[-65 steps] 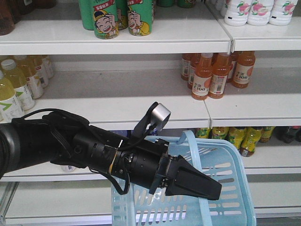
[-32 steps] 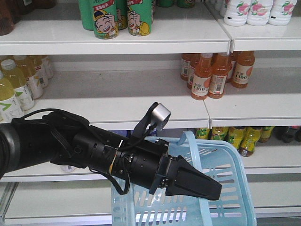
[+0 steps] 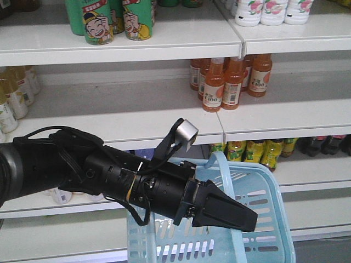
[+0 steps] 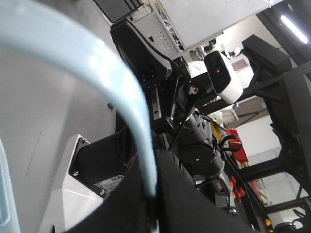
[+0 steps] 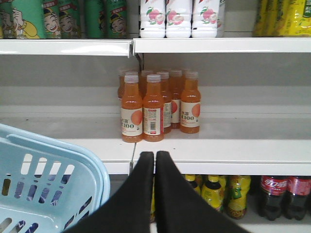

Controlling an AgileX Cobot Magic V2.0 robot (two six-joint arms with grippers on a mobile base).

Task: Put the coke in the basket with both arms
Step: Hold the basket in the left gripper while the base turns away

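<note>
Grip on the basket looks secure: the left end effector is clamped shut on one thin swing handle. The right end effector has its fingers pressed together, holding nothing. The coke stands at 5 o'clock in the right wrist view, under the counter bearing orange bottles, well apart from the basket. For the reach, I judge the right fingers should open early, pass beneath the counter edge level, and close around the coke's body while the left arm holds the basket steady.
</note>
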